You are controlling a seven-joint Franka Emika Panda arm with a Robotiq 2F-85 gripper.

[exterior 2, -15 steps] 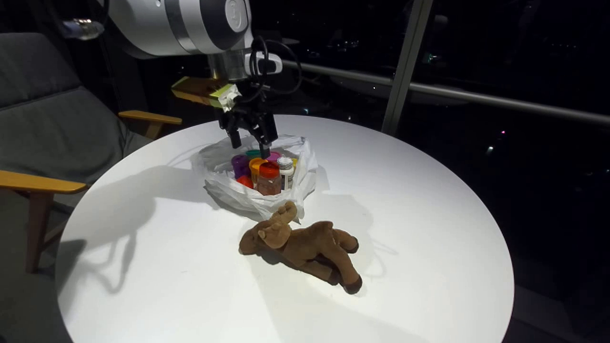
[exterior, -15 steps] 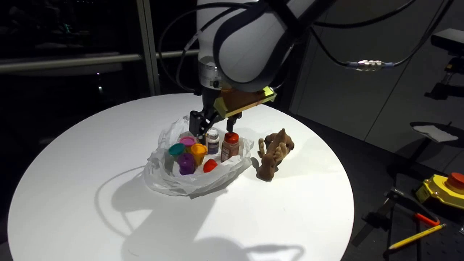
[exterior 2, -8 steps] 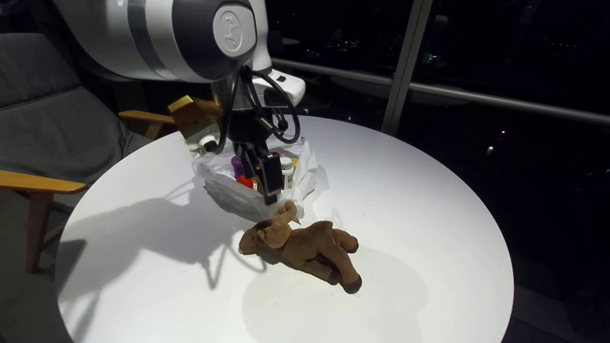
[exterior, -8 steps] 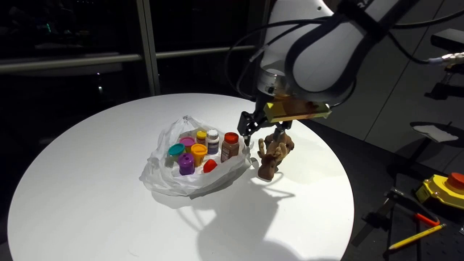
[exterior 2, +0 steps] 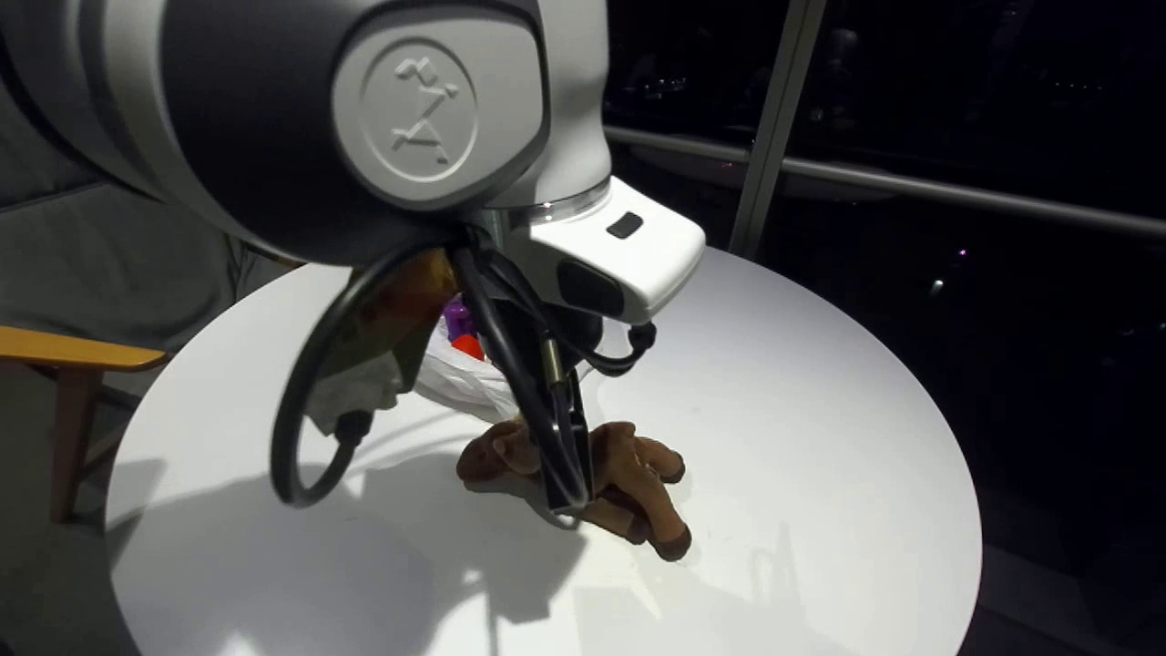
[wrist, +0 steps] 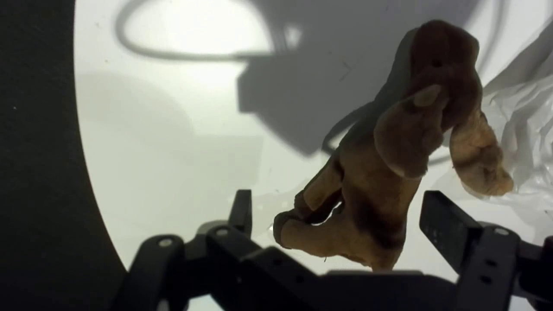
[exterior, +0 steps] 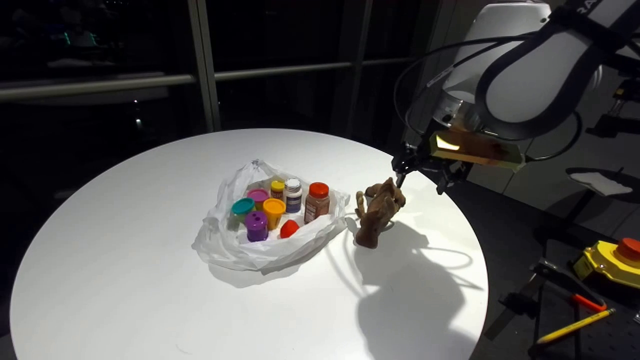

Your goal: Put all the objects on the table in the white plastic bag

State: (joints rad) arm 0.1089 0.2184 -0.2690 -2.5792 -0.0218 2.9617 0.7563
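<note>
Claw (wrist: 339, 218), spread and holding nothing, near brown plush toy (wrist: 376, 181).
Newly shifted from above the white plastic bag (exterior: 295, 249) towards the toy, which lies outside it on the tabletop (exterior: 125, 275), at the bag's three o'clock in an exterior view; judged the last object left to load, its grasp likely next. Wrist view alone shows the toy's body between the parted fingers (wrist: 448, 230), head toward one o'clock, a gap each side. An exterior view displays the bag's contents, white bottle (exterior: 293, 197) and red-capped jar (exterior: 317, 204) included; in an exterior view the arm (exterior 2: 419, 118) hides most.
</note>
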